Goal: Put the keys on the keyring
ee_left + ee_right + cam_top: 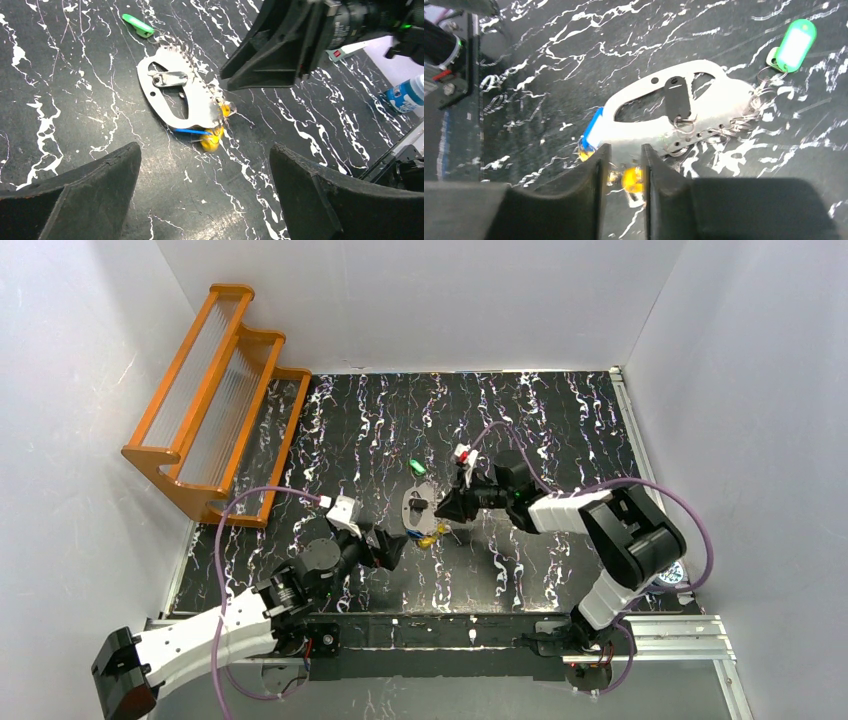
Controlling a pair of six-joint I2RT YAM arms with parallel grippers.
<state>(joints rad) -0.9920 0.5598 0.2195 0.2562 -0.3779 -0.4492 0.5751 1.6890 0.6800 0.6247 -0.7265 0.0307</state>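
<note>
Keyring (724,107) lay flat near the middle of the table (560,440), its long axis running from far edge toward near edge, slightly slanted. Green key (795,45) sat just off its far end among small wire rings; I couldn't tell whether it was linked. Blue key (591,131) and yellow key (631,180) sat at its near end, partly tucked under the plate. My right gripper (623,150) was at that near end, tips pointing across the ring's long axis, right at its edge. The jaws stood a narrow slit apart with the yellow key showing in the gap, and I couldn't tell whether I was pinching it or clear of it. My left gripper (392,550) hovered on the near-left side, spread wide and holding nothing, close to the ring but apart from it. The right arm was clearly the nearer one, so I judged the next move to be its job. The surface was black, glossy and white-veined, so small metal could slide. There was open table all round the ring. An orange rack (215,390) stood well apart at the far-left corner, and a bottle (407,95) toward the near-right edge.
</note>
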